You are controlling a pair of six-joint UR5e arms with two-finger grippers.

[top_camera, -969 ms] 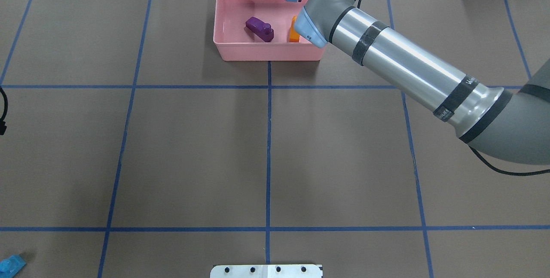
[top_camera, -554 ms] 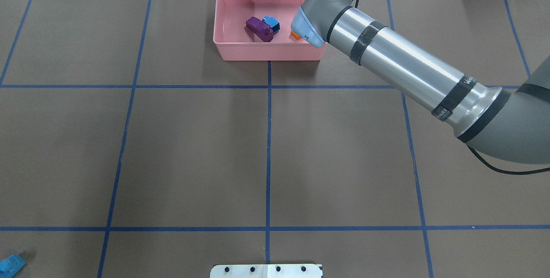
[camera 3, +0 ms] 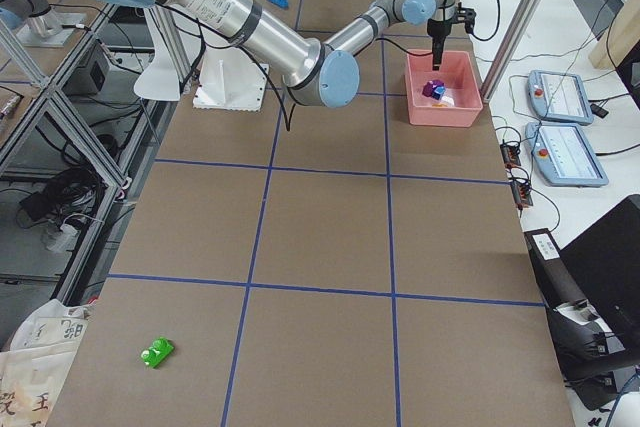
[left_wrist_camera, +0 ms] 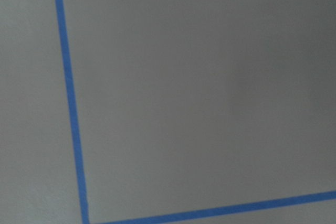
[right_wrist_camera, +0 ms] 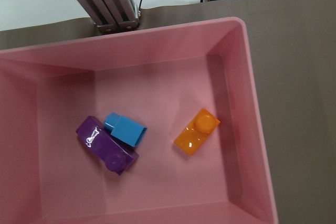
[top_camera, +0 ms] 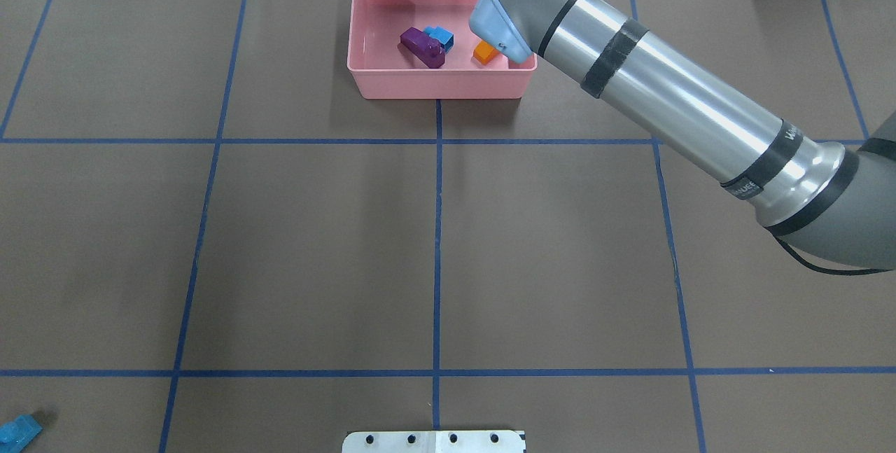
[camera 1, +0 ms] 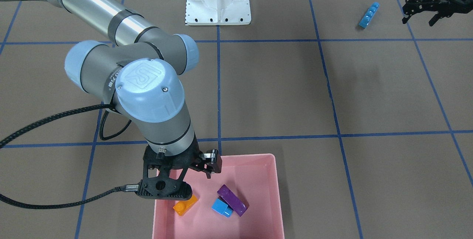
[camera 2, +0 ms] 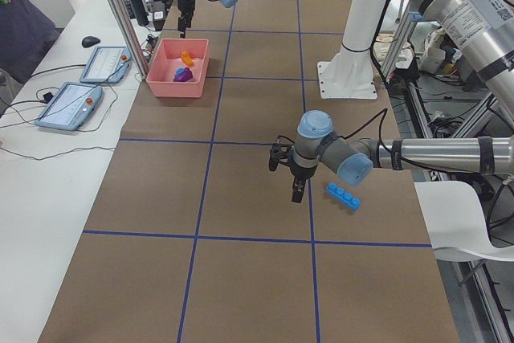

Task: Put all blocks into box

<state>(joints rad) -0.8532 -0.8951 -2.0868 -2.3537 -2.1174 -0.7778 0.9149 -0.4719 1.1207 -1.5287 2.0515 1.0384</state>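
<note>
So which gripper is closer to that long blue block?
Left. The left gripper hangs beside the long blue block; the right gripper is far off, over the pink box.

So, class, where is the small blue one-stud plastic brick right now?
In the right wrist view the small blue brick lies inside the pink plastic tray, against the purple sloped brick, with the orange brick apart on its right.

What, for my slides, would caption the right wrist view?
Pink box holding purple sloped block, small blue block and orange block.
</note>
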